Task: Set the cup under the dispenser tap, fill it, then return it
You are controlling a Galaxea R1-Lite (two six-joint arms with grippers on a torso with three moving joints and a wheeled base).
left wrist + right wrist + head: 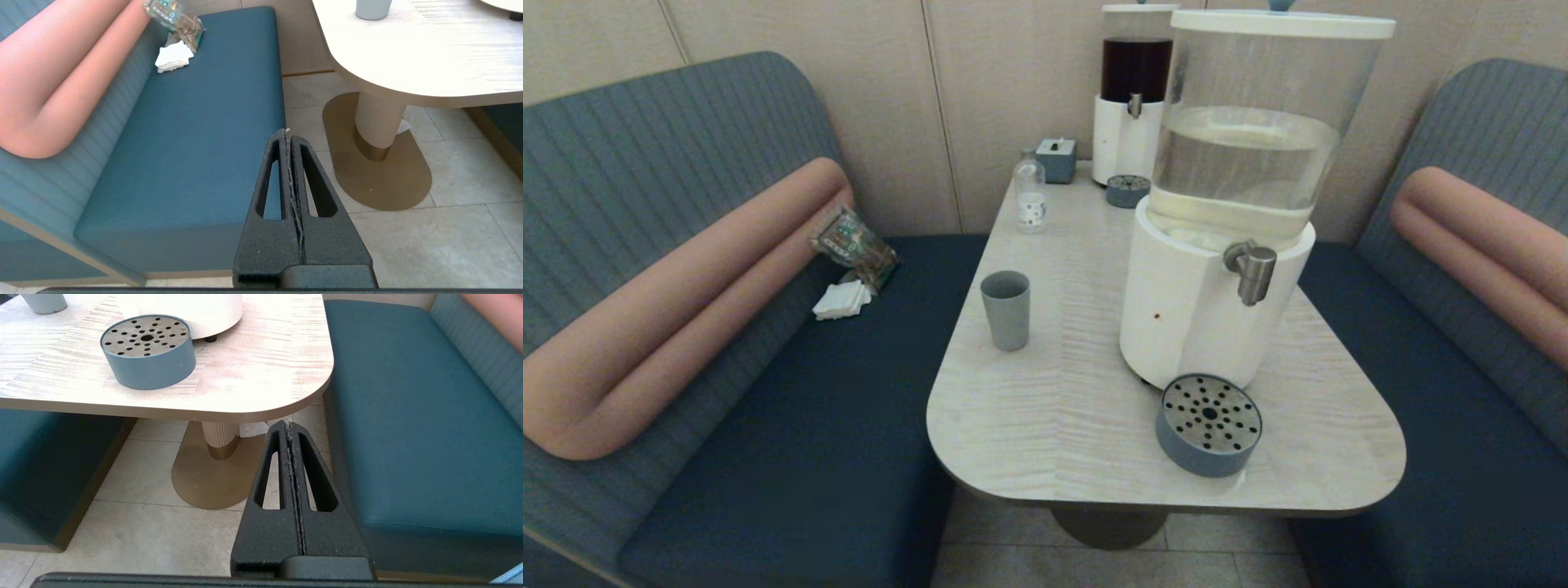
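Left tool (289, 134) and right tool (288, 426) both closed, held low.

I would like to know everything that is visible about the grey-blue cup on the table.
The cup is a plain matte grey-blue tumbler, slightly tapered toward its base, with no handle. It looks like plastic or ceramic. It stands upright on the pale wood-grain table, near the robot's-left edge, apart from the large white dispenser and the perforated drip tray. Nothing touches it except the table, and it looks empty.
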